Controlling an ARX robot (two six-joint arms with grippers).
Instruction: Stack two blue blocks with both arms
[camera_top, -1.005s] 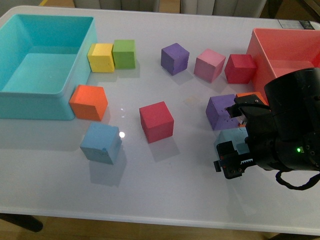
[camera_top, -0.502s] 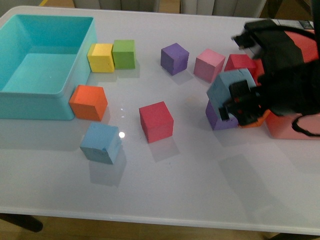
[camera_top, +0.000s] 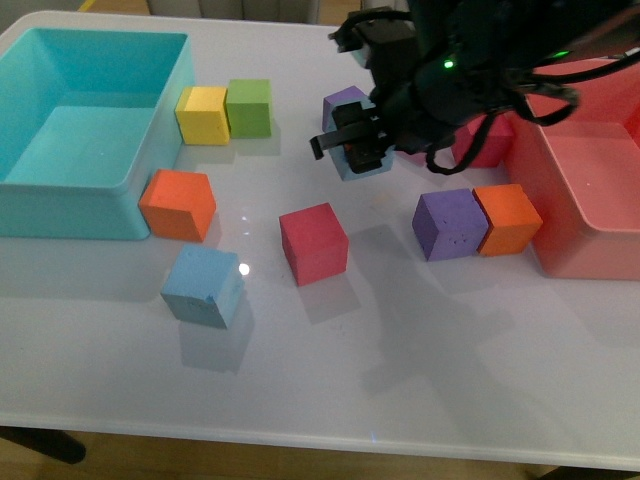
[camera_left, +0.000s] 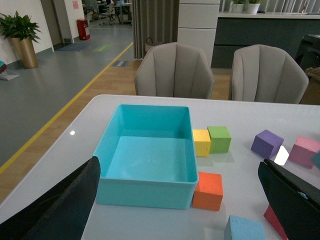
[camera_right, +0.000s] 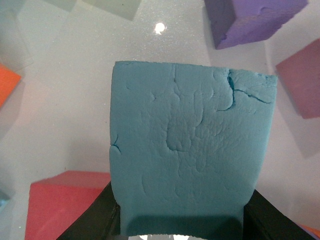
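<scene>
Office room behind the rig: two grey padded chairs (camera_left: 174, 70) at the far edge of the table, a potted plant (camera_left: 20, 37) off by the wall. The tabletop (camera_top: 330, 380) is white and glossy, with a small lamp glare on it.

Right gripper (camera_top: 348, 148) is clamped on a blue block (camera_top: 362, 168), which I see lifted clear of the tabletop, over its middle and toward the far edge. It is just in front of a purple cube (camera_top: 345, 100). In the right wrist view this blue block (camera_right: 192, 150) fills the middle of the picture. It is matte foam with a wrinkled face and short cracks near one corner, and the black fingers (camera_right: 95, 220) press on two opposite sides.

The second blue block (camera_top: 203, 287) sits on the tabletop toward the near left corner, turned corner-on to me. It has square edges and pale pits along one of them. It stands apart from everything, with an orange cube (camera_top: 178, 204) nearest.

Left gripper (camera_left: 178, 165) is spread wide and grips nothing; only its two black fingers (camera_left: 60, 210) show.

Other items:
- A turquoise bin (camera_top: 150, 140), smooth plastic with rounded corners, at the far left corner.
- A yellow cube (camera_top: 202, 114) and a green cube (camera_top: 249, 107), touching, beside the turquoise bin.
- A red cube (camera_top: 313, 243) mid-table.
- A second purple cube (camera_top: 450, 224), touching a second orange cube (camera_top: 507, 219).
- A coral bin (camera_top: 560, 240) at the right edge.
</scene>
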